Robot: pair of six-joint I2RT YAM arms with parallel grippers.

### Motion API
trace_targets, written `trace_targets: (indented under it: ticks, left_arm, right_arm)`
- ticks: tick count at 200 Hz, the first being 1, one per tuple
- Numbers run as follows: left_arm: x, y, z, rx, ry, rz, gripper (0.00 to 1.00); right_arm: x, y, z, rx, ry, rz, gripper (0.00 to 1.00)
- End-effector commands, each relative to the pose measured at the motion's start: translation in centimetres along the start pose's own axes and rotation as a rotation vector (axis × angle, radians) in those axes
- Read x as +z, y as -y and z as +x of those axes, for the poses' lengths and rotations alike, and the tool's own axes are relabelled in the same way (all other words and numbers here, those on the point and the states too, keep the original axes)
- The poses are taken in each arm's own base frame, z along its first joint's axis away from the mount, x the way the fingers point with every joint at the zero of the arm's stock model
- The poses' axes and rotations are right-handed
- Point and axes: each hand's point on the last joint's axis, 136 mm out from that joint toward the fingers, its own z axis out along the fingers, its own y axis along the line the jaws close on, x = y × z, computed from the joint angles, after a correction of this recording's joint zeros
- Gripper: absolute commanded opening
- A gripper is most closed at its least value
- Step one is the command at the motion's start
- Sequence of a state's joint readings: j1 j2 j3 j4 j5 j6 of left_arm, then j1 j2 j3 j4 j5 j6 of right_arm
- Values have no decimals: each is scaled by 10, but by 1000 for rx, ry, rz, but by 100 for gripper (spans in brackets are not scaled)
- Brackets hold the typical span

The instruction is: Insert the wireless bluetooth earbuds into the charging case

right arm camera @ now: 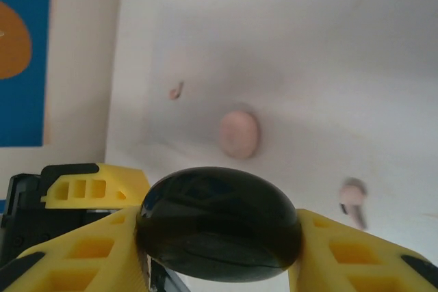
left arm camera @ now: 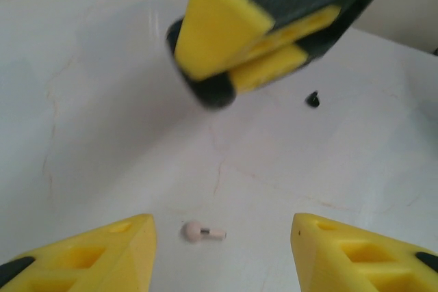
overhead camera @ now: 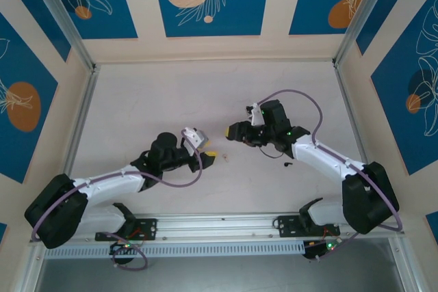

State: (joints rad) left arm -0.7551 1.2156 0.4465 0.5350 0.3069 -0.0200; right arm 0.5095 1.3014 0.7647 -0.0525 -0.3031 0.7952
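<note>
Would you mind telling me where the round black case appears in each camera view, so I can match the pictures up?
Top external: round black case just right of centre, in the right gripper, hard to tell from its dark body.
Left wrist: upper middle, poking out beneath the gripping fingers.
Right wrist: bottom centre, large, between both fingers.
Shared landmark: those yellow fingers clamped on it.

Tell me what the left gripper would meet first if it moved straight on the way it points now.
Probably the right gripper or the round black case it holds, just ahead of the left gripper, though depth is unclear.
</note>
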Motion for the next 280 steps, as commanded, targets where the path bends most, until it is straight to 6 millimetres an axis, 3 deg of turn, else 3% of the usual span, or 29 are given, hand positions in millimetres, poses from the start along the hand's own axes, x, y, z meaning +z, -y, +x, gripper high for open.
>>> trace_targets:
  ticks: [1,53,151,187,226,249,272,280]
  left_arm:
    - [-3,12,-28,97,123,30,54]
    - [4,10,-38,36,179,21,51]
    - [8,11,-55,-58,281,46,46]
    - [8,14,-59,-69,300,63,37]
    - [8,19,-60,-70,297,93,20]
    - [6,16,-53,-74,279,73,17]
    - [3,22,-50,-56,270,102,16]
    - [3,26,-49,-44,257,128,16]
  right_arm:
    - [-5,-41,-3,-36,58,-165,46]
    - [-8,-55,15,-86,87,-214,47]
    - [-16,-61,21,-100,101,-238,47]
    - [-15,-62,24,-105,90,-246,48]
    - [-15,-61,26,-131,86,-240,48]
    - [-22,-59,23,-204,114,-203,62]
    - [-47,-67,17,-362,184,-214,79]
    - [-56,-67,14,-403,201,-211,80]
